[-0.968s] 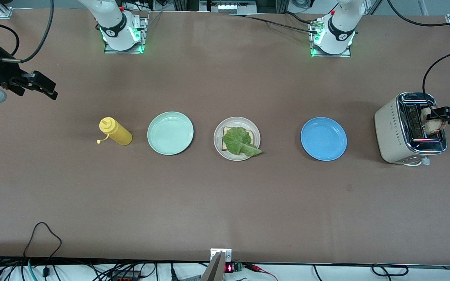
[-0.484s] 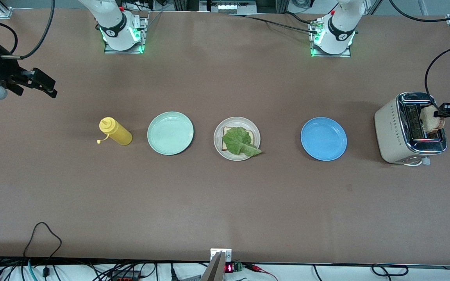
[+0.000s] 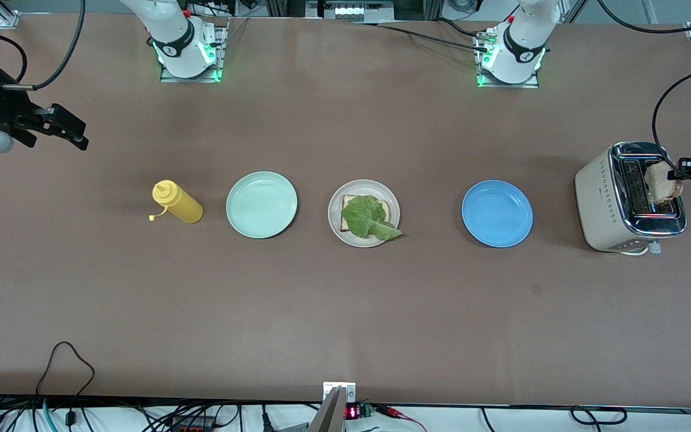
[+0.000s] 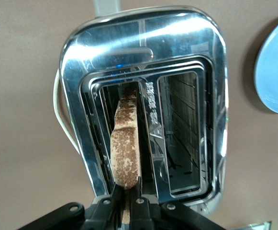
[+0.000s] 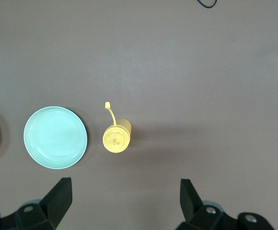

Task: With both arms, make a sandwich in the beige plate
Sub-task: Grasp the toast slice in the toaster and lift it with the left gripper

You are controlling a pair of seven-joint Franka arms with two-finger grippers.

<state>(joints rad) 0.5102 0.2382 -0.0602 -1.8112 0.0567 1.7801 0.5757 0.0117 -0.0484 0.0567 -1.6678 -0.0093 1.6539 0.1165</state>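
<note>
The left end effector pinches a toast slice over the toaster slot, walls close on both sides. The right end effector waits, spread wide over bare tabletop near the mustard bottle. Bread and lettuce lie on the beige plate, between the mint-green plate and the blue plate.

brown table: plates, bottle, toaster

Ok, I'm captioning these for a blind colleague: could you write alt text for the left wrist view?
The left gripper is shut on a slice of toast standing on edge, partly raised out of one slot of a shiny toaster, seen from directly above. The toaster's second slot is empty, and the edge of a blue plate shows on the brown table beside it.
</note>
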